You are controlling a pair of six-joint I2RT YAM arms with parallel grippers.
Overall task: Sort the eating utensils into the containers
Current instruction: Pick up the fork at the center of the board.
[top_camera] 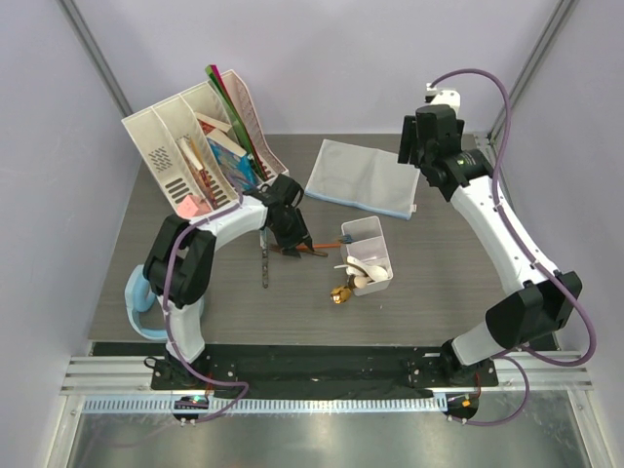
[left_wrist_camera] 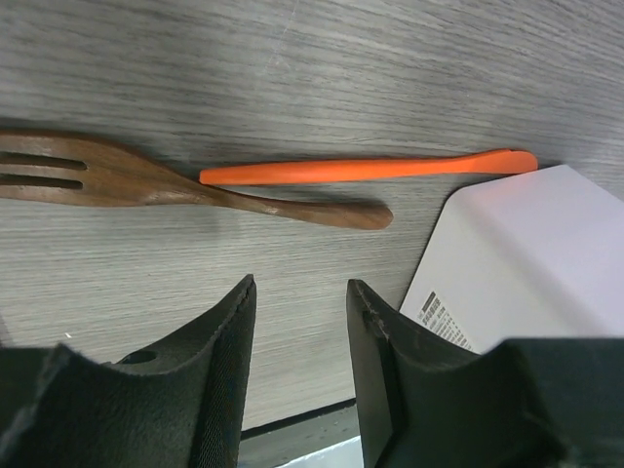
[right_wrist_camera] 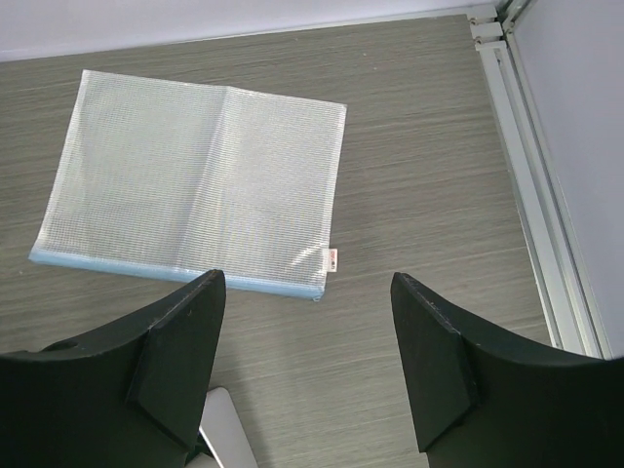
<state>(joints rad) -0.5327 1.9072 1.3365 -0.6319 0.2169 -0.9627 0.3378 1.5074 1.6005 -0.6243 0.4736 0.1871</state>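
Wooden fork (left_wrist_camera: 146, 180) – dark brown, flat on the tabletop (left_wrist_camera: 292, 58), tines left, with an orange handle (left_wrist_camera: 361, 169) lying alongside its stem. Left fingers (left_wrist_camera: 219, 370) apart, empty, just short of the stem end. White box (left_wrist_camera: 526, 253) corner sits right of that — bare tabletop elsewhere. Right fingers (right_wrist_camera: 180, 351) apart, empty, above the mesh pouch (right_wrist_camera: 190, 185); side rail (right_wrist_camera: 526, 195) close on the right.

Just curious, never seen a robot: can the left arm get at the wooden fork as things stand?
Probably yes: the left gripper hovers close to the wooden fork, jaws open, nothing covers it; an orange-handled piece lies alongside.
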